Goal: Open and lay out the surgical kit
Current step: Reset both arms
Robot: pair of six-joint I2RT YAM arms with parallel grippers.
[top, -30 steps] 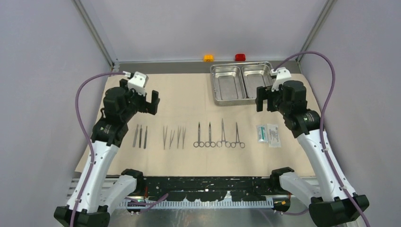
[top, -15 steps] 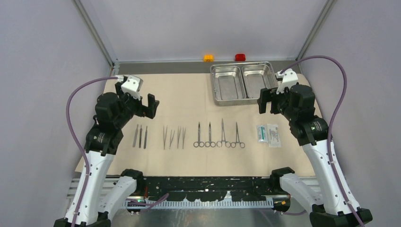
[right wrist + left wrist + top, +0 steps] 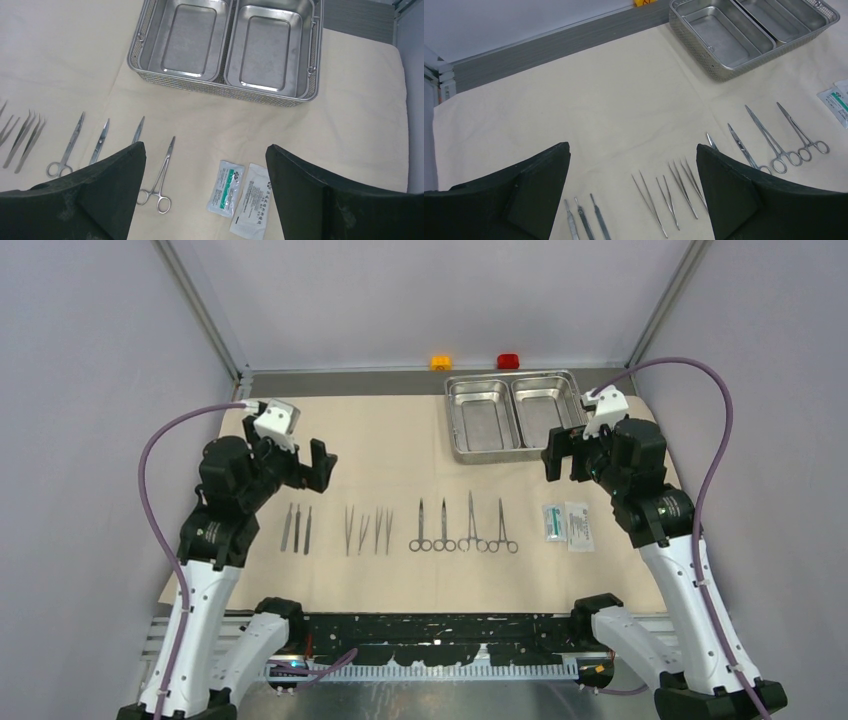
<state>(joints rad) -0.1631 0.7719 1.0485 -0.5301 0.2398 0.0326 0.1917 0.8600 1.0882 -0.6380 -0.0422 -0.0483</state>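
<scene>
The beige cloth (image 3: pixel 400 440) lies spread flat over the table. On its far right stands the steel two-compartment tray (image 3: pixel 483 420), with nothing in it. Along the near part of the cloth runs a row: three straight handles (image 3: pixel 297 528), tweezers (image 3: pixel 367 530), several ring-handled clamps (image 3: pixel 465 530) and two packets (image 3: pixel 568 523). My left gripper (image 3: pixel 318 462) hovers open above the cloth, behind the handles (image 3: pixel 584 220) and tweezers (image 3: pixel 669 192). Beside the tray's near right corner, my right gripper (image 3: pixel 560 455) hangs open above the packets (image 3: pixel 240 195) and one clamp (image 3: pixel 160 180). Neither holds anything.
A small orange block (image 3: pixel 441 362) and a red block (image 3: pixel 508 361) sit on the grey strip by the back wall. Grey walls close in both sides. A black rail (image 3: pixel 430 630) runs along the near table edge between the arm bases.
Over the last second the left arm has drawn back slightly to the left and the right arm slightly to the right. Both grippers stay open, and the laid-out things have not moved.
</scene>
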